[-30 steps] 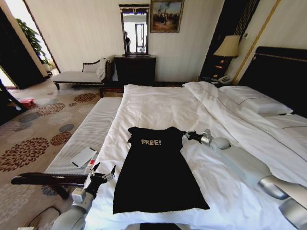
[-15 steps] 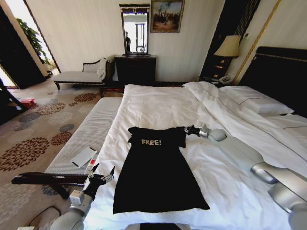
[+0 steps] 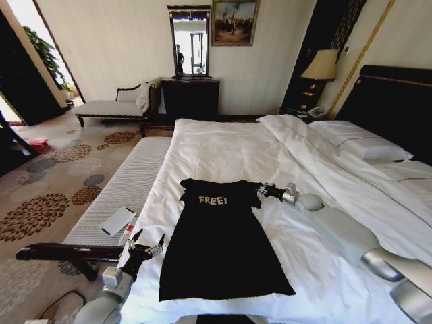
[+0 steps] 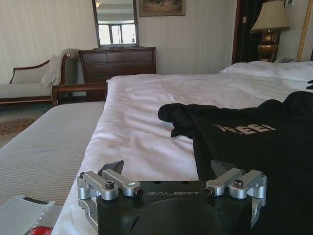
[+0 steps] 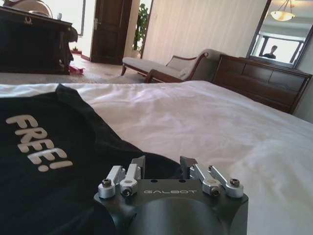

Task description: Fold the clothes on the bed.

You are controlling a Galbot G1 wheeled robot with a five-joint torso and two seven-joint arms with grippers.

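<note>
Nearest you, your left gripper (image 3: 146, 241) hovers with its jaws apart beside the left side edge of the clothes (image 3: 219, 236), not touching. The black top lies flat and unfolded on the bed (image 3: 223, 145). Farther out, your right gripper (image 3: 266, 191) sits at the sleeve, jaws parted around the fabric. No fold is made yet; the whole task remains.

A chaise (image 3: 111, 106) is seen at ten o'clock, a mirror (image 3: 189, 40) at twelve, a lamp (image 3: 320, 66) at two
</note>
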